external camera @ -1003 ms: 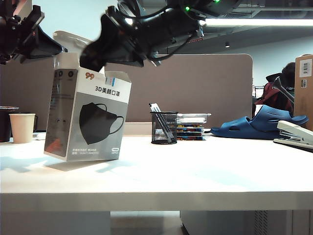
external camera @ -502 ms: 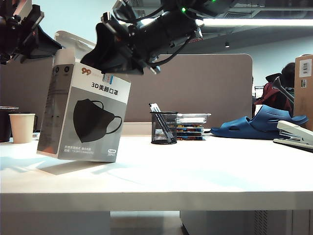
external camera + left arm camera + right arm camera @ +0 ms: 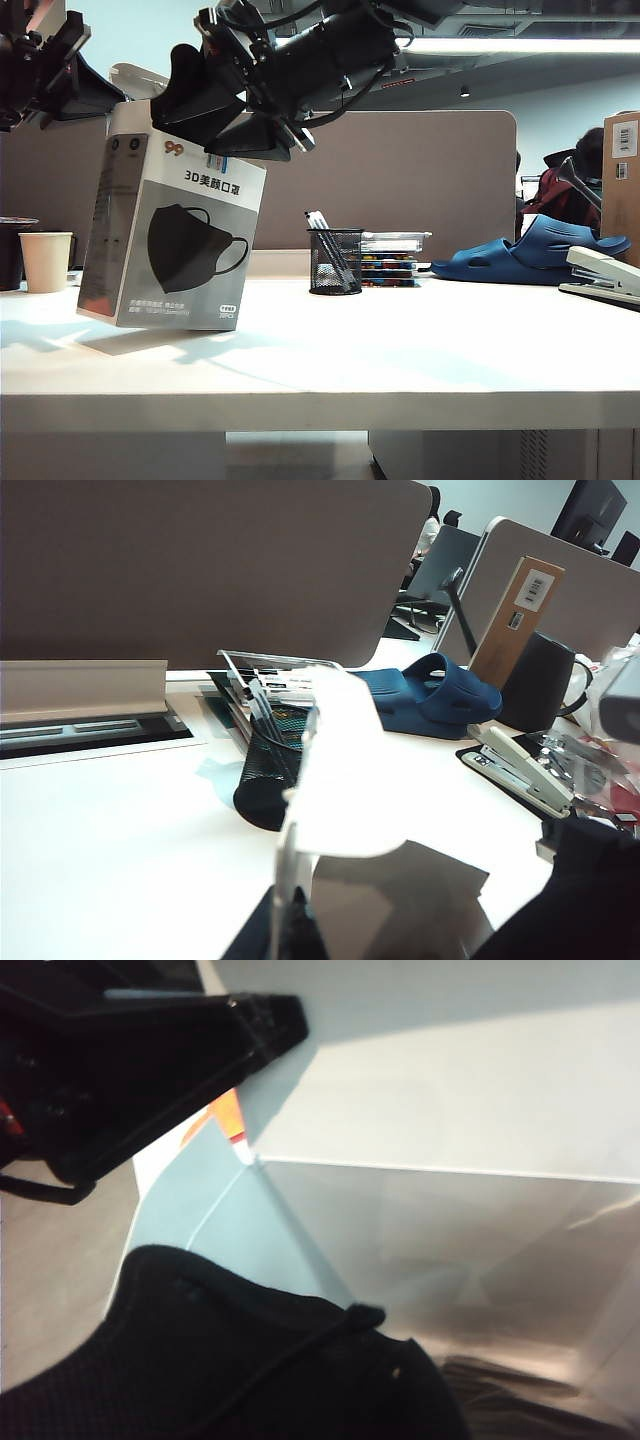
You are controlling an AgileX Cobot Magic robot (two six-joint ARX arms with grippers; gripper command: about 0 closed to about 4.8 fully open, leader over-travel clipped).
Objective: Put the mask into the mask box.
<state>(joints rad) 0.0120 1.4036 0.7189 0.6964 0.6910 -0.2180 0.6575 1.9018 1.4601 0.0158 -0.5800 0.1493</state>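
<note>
Black fabric of the mask lying inside the open top of the mask box, ear loop curling across it, as shown in the right wrist view. Judged nearly finished: mask already within the cardboard walls, though how deep cannot be told; left to do, clearing the grippers away and perhaps settling the carton flat.

Mask not visible from outside; flat, its long side running roughly across the carton's opening, exact heading unclear.

Mask box tall and white-and-grey, long axis near upright but tilted, top leaning toward the right of the exterior view, printed front facing the camera, one bottom edge lifted off the counter.

Right gripper at the carton's mouth, jaws parted, nothing seen between them. Left gripper at the upper left of the carton, closed tight, seemingly pinching a pale top flap.

Black mesh pen cup standing well apart.
</note>
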